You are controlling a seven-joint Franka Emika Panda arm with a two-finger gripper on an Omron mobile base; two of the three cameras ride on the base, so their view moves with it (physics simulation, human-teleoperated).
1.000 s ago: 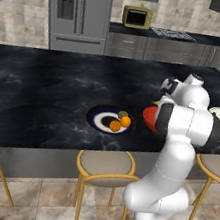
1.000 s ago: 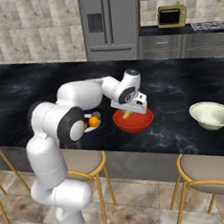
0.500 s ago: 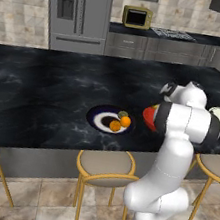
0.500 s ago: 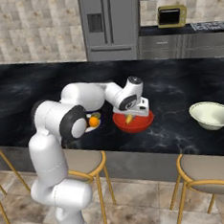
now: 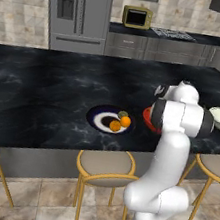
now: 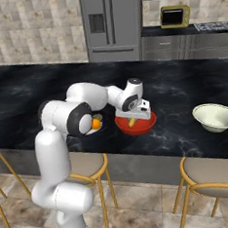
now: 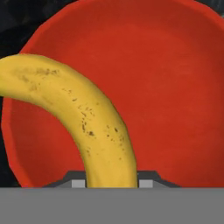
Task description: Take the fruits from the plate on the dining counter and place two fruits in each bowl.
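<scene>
My hand [image 6: 133, 121] is clamped on the banana [image 7: 83, 118]. In the hand view the yellow fruit rises from between my two finger tips and curves up and to the left, with small brown spots on its skin. Behind it I see the inside of the red bowl [image 7: 166, 87]. In the right base view my hand hangs just over this red bowl [image 6: 141, 126], and a piece of the banana [image 6: 132, 122] shows under it, inside the rim of the bowl. I cannot tell if the banana touches the bottom of the bowl.

The red bowl stands on the black counter [image 6: 30, 89]. Just beside it, on its left in the left base view, lies the plate [image 5: 98, 116] with the blue rim. On the plate I see two orange fruits [image 5: 125, 121], one close to the other, and the small green fruit [image 5: 123, 114] touching them at the far side. My arm hides most of the red bowl [image 5: 146, 115] in this view.

The cream bowl [image 6: 216, 117] stands on the same counter, well apart from the red one, to the right. Round stools [image 6: 214, 173] with yellow frames stand in front of the counter.
</scene>
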